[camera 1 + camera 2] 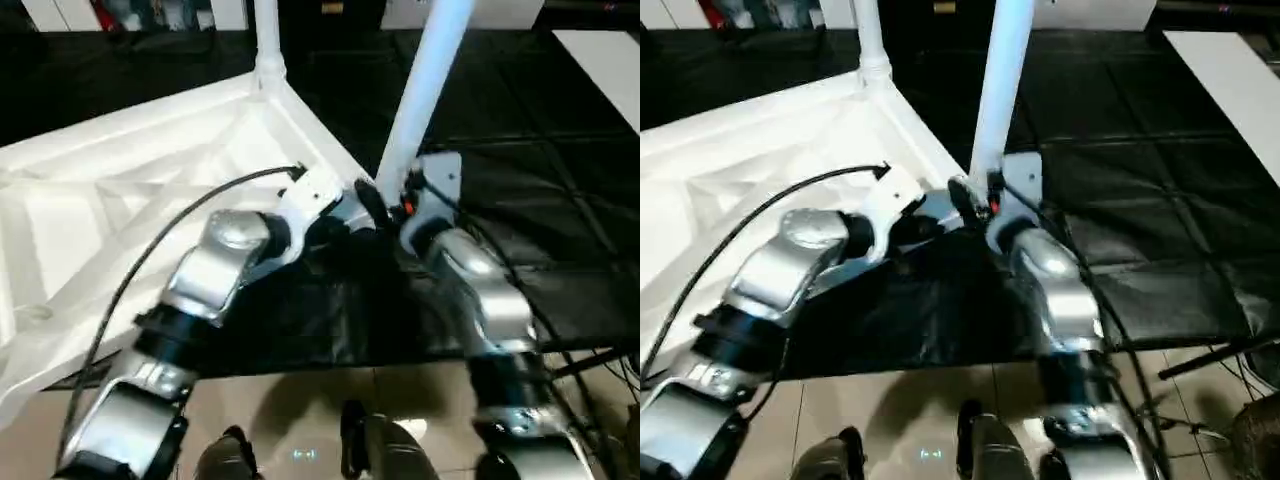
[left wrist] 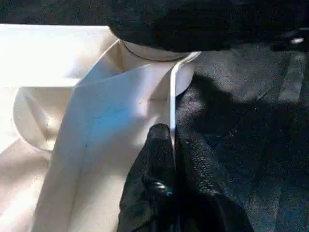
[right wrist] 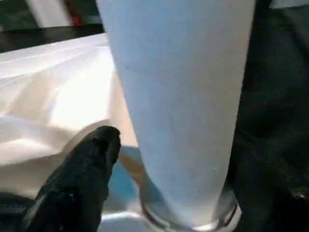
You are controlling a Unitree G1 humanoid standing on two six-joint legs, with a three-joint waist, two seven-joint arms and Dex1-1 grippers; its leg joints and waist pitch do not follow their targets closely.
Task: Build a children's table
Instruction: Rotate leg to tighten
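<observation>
The children's table top [image 1: 120,200] lies upside down on a black mat, ribbed underside up. One white leg [image 1: 268,40] stands upright in the far corner socket. A second leg [image 1: 425,90] rises, leaning a little, from the near right corner socket [image 2: 154,53]. My left gripper [image 2: 171,140] is shut on the thin rim of the table top right beside that socket. My right gripper [image 1: 408,195] sits around the base of the second leg [image 3: 183,96]. One black finger [image 3: 96,150] stands a gap away from the leg, so the jaws are open.
The black mat [image 1: 560,180] stretches to the right and behind. A white panel [image 1: 610,60] lies at the far right. Tan floor tiles [image 1: 300,400] run along the near edge, and cables and a stand [image 1: 600,370] lie at the lower right.
</observation>
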